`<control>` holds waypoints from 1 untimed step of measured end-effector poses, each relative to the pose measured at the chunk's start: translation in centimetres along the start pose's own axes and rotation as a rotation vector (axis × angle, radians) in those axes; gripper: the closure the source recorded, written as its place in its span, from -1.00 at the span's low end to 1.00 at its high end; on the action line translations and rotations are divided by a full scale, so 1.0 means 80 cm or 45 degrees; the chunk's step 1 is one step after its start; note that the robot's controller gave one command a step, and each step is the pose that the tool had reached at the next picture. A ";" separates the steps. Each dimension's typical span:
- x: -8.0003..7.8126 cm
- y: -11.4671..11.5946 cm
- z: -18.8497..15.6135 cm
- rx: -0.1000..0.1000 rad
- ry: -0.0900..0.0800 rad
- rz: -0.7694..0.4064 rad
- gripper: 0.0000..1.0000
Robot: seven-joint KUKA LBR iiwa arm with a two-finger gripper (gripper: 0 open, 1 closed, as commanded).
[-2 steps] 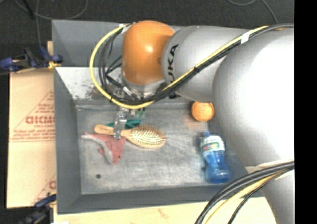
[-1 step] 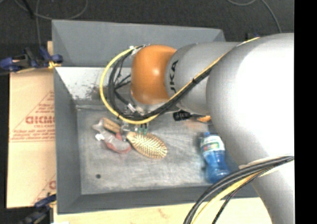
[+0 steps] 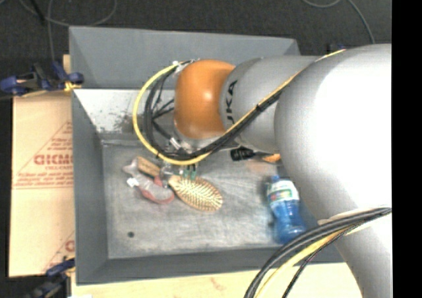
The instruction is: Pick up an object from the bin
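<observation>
My gripper [image 3: 179, 169] reaches down under the arm's orange cover in the middle of the bin, and most of it is hidden. Directly below it lies a wooden oval hairbrush [image 3: 198, 194], bristles up, its handle end pointing up-left toward the gripper. Just left of the gripper rests a small tan piece [image 3: 148, 166]. Below that lies a clear item with red edging [image 3: 153, 192], touching the brush's left end. Whether the gripper touches any of them is hidden.
A blue plastic bottle with a white label [image 3: 285, 208] lies by the bin's right side, partly under the arm. A black and orange thing [image 3: 253, 155] peeks out beneath the arm. The large arm covers the bin's upper right.
</observation>
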State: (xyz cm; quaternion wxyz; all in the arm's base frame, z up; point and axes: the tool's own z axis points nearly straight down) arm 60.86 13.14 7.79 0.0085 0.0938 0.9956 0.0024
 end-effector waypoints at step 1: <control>-0.006 -0.001 -0.229 0.009 0.018 -0.070 1.00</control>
